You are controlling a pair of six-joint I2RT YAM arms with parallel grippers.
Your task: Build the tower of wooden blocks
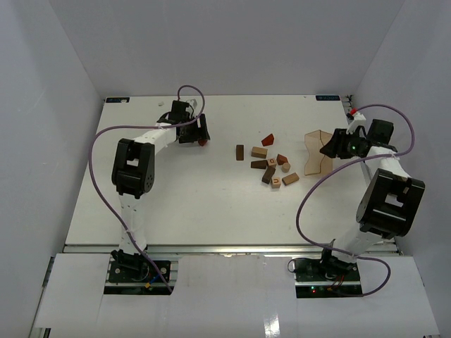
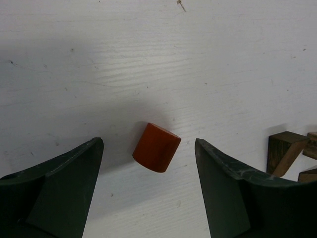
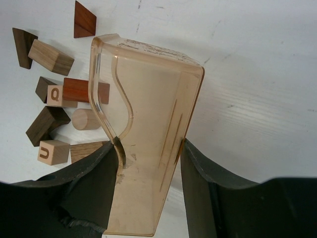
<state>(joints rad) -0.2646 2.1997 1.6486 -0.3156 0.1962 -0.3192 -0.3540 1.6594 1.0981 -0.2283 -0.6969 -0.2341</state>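
Two grippers are mine, one at each side of the worktop [image 1: 183, 211]. My left gripper [image 1: 198, 132] is spread wide and points down at a red cylinder [image 2: 156, 148]. The cylinder sits on the white surface between the fingers, with a gap on both sides.

My right gripper [image 3: 146, 158] is pinching a plastic scoop [image 3: 148, 99] of clear amber, with one finger against each side wall.

The wood blocks [image 1: 271, 163] lie in a loose, flat scatter just to the 3 o'clock side of the worktop's middle. Seen from above, the red cylinder is well apart from them at about 10 o'clock, and the plastic scoop is near them at 3 o'clock. A dark block [image 1: 240, 152] marks the scatter's 9 o'clock edge and a reddish wedge [image 1: 268, 139] its 12 o'clock edge.

In my right wrist view, a Q cube [image 3: 55, 95] touches a reddish-brown block [image 3: 81, 90]. A tan cylinder [image 3: 85, 119] lies just at that block's 6 o'clock, and a U cube [image 3: 52, 151] lies at about 7 o'clock of the tan cylinder.
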